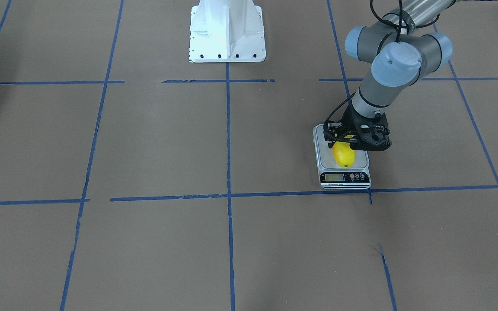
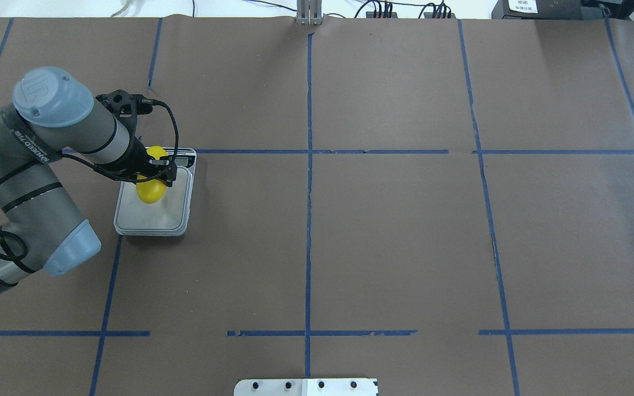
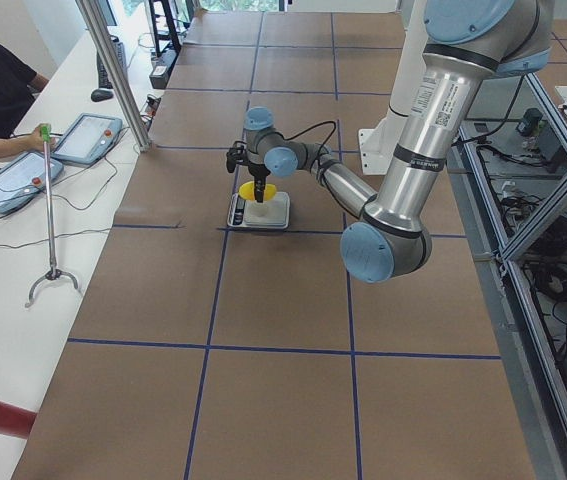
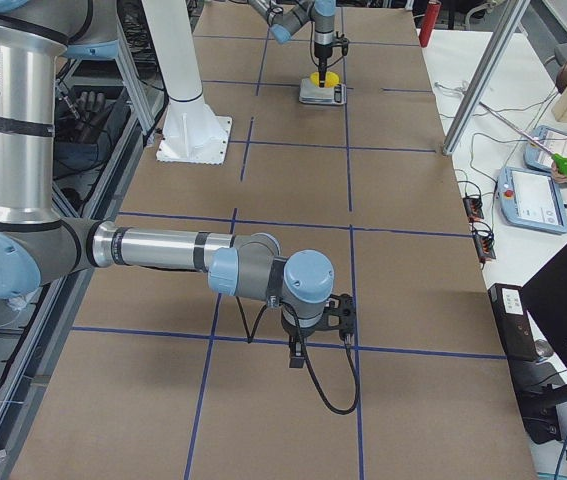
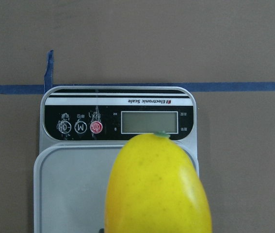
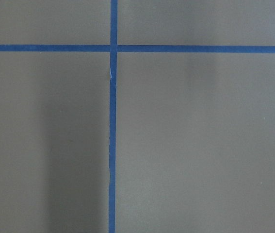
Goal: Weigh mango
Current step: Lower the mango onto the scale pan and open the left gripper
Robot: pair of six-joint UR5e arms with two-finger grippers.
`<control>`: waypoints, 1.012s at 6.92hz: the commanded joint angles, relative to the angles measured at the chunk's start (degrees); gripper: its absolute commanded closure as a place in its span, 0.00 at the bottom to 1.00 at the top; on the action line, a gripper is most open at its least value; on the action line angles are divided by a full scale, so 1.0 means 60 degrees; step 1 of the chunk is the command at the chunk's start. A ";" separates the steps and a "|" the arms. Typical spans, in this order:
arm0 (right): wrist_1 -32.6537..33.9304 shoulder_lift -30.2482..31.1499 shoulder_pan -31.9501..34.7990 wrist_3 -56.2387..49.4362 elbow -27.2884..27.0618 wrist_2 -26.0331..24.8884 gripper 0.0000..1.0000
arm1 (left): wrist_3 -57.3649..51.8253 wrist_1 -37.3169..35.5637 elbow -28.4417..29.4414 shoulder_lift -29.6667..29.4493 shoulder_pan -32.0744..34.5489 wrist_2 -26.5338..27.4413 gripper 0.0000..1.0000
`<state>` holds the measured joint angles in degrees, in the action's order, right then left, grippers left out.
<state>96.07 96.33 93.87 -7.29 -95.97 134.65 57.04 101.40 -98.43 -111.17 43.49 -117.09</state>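
Brown-papered table (image 2: 383, 231) bears the scale (image 1: 344, 177); left gripper (image 1: 346, 144) clamps the mango (image 1: 344, 156) over its plate (image 2: 154, 220), long axis pointing at the display (image 5: 149, 122); likely only lowering remains.

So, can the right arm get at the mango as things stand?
Probably not. The mango is over the scale on the left arm's side, with the left hand closed on it, while the right hand hangs far off along the table.
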 commanded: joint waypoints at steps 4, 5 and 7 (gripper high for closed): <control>0.0000 0.0000 0.0000 0.0000 0.0000 0.0000 0.00 | -0.0102 0.0503 0.0175 0.0261 -0.0056 0.0179 0.00; 0.0000 0.0000 0.0000 0.0000 0.0000 0.0000 0.00 | -0.0117 0.0474 0.0087 0.0218 -0.0056 0.0150 0.00; 0.0000 0.0000 0.0000 0.0000 0.0000 0.0000 0.00 | -0.0190 -0.0282 -0.1923 0.0624 0.0265 0.0149 0.00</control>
<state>96.07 96.33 93.87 -7.29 -95.95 134.65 56.17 102.76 -102.80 -109.02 43.93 -116.21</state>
